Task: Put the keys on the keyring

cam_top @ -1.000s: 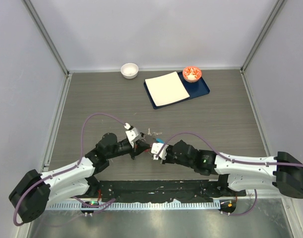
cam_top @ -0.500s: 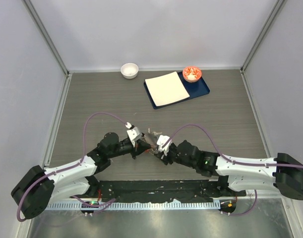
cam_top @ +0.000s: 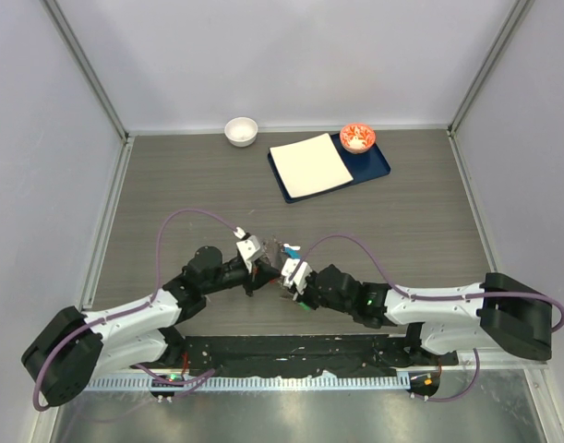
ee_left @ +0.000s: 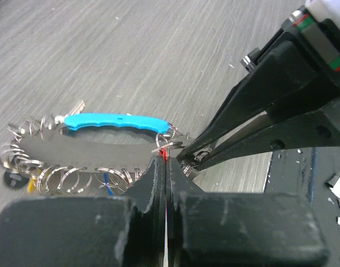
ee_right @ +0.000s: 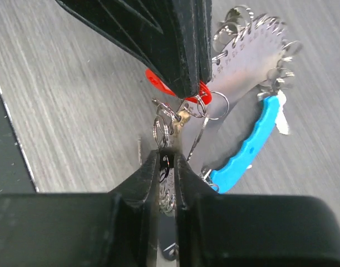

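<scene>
The keyring [ee_left: 86, 147] hangs just off the counter [cam_top: 171, 185] at the near middle, between the two arms, so that both can work on it; its blue crescent [ee_left: 117, 121] lies along the 12 o'clock side in the left wrist view, and small rings crowd the rest of its edge; a yellow key [ee_left: 30, 186] and a black one [ee_left: 11, 178] hang at its 8 o'clock end.

The left claw [ee_left: 161, 167] is pressed together on the red key [ee_right: 203, 92] by its plastic head; holding the head probably steadies both the key and the bunch it hangs with, and leaves the metal end free.

The right claw [ee_right: 167, 158] comes in from 3 o'clock in the left wrist view, tip to tip with the left; its jaws stand a sliver apart, nipping a small ring [ee_right: 165, 125] beside the red key; how firmly, I cannot tell. The fine tips suit this, since the ring is thin and crowded by its neighbours.

My judgement: this is the threading step, one claw anchoring, the other working the ring; a slip could drop the whole bunch.
</scene>
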You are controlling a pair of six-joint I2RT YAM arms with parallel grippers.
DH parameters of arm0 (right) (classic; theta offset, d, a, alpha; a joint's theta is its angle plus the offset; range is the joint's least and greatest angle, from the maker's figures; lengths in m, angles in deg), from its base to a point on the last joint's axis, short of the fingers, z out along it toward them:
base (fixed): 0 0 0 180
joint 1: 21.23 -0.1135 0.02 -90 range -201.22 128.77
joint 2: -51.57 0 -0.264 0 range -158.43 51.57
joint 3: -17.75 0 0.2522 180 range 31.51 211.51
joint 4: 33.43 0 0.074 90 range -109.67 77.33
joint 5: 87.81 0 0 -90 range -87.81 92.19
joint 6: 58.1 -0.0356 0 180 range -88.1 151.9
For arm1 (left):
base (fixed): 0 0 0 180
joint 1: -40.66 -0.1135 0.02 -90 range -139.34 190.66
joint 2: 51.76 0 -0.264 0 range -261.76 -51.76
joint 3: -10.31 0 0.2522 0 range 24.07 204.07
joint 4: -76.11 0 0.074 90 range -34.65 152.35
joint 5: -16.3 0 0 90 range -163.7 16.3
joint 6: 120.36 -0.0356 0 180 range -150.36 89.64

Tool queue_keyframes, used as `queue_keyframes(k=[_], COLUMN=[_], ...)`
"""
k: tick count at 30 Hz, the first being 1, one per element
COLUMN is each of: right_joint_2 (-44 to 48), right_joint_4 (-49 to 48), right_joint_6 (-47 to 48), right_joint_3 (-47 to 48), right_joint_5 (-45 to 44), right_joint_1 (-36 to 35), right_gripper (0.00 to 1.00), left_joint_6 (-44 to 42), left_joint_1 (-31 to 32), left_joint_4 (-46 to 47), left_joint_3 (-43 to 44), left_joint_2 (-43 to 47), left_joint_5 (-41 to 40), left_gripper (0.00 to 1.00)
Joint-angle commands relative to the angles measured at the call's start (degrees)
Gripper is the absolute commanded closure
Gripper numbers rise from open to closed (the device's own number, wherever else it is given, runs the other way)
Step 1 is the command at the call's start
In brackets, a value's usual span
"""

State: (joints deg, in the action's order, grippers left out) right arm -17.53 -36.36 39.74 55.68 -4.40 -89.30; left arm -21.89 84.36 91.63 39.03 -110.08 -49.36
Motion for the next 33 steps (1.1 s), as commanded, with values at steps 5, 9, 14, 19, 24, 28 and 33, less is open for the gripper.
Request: queue_keyframes(k=[5, 9, 14, 19, 24, 28, 33], right_joint_2=[0.81, 2.13, 2.39, 1.25, 0.11, -0.68, -0.6], right_joint_4=[-0.28, 0.52, 1.4, 1.39, 0.87, 0.52, 0.78], right_joint_6=[3.94, 4.91, 5.35, 5.61, 5.79, 6.49, 6.84], right_joint_3=[1.41, 1.59, 2.29, 2.38, 2.38, 2.38, 2.21], right_joint_5=[-0.79, -0.09, 0.17, 0.61, 1.05, 0.62, 0.35], right_joint_1=[0.05, 0.05, 0.05, 0.05, 0.05, 0.05, 0.05], right_gripper=[0.99, 0.99, 0.99, 0.99, 0.99, 0.99, 0.99], left_joint_6=[-3.89, -5.74, -4.87, -1.71, 1.81, 5.41, 7.0], left_joint_1=[-0.2, -0.28, -0.28, -0.11, 0.07, 0.07, 0.07], left_joint_4=[-0.44, -3.78, -5.8, -10.99, -14.16, -16.26, -26.1], left_joint_3=[3.49, 5.07, 5.43, 6.66, 7.71, 10.96, 18.16], left_joint_2=[4.09, 4.71, 5.5, 7.78, 8.58, 5.25, 0.76], left_joint_5=[-5.08, -9.39, -12.91, -10.28, -10.28, -11.76, -14.05], left_gripper=[0.91, 0.6, 0.45, 0.43, 0.43, 0.44, 0.47])
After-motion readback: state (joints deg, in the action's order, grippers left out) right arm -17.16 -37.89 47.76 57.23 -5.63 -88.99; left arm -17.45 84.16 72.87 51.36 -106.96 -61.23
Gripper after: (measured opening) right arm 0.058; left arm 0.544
